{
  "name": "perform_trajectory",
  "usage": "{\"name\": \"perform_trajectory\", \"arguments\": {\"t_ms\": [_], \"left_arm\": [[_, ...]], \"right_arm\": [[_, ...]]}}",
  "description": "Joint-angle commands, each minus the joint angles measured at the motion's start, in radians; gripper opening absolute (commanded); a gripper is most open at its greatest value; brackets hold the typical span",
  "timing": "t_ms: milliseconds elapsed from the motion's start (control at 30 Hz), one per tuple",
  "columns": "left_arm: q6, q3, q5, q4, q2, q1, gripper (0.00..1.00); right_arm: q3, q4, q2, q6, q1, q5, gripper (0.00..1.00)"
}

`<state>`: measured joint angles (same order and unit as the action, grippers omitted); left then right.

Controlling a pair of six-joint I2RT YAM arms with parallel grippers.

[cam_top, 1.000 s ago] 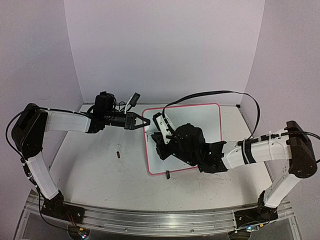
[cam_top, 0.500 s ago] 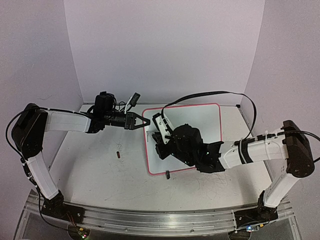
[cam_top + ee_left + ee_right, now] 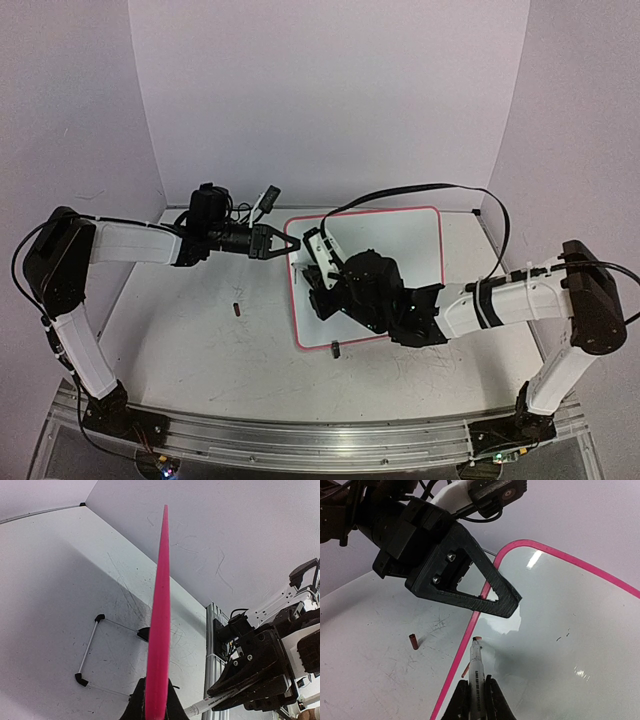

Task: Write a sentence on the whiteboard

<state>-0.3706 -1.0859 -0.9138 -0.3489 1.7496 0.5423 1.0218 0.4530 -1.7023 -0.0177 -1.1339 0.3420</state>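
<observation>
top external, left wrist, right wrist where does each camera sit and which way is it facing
Top external: above and behind the robot, looking down at the table; left arm and right arm meet at the whiteboard.
Left wrist: on the left arm, sighting along the whiteboard's pink rim edge-on; left gripper clamps it.
Right wrist: looks down at the whiteboard's corner; right gripper holds the marker.
Both wrist views show the other arm's gripper.

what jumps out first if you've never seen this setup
The pink-rimmed whiteboard sits in the middle of the table, its left edge clamped in the left pincer. Over it, the right pincer grips a marker, tip pointing left by that same rim. A small dark red cylinder lies left of the board.
</observation>
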Motion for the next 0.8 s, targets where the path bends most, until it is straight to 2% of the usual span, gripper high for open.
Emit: {"name": "perform_trajectory", "arguments": {"t_ms": [0, 767], "left_arm": [[-0.005, -0.004, 0.016, 0.006, -0.031, -0.005, 0.0], [-0.006, -0.004, 0.018, 0.005, -0.033, -0.004, 0.0]], "right_arm": [[0.035, -0.005, -0.016, 0.009, 0.005, 0.039, 0.0], [-0.037, -0.063, 0.062, 0.083, 0.006, 0.12, 0.0]]}}
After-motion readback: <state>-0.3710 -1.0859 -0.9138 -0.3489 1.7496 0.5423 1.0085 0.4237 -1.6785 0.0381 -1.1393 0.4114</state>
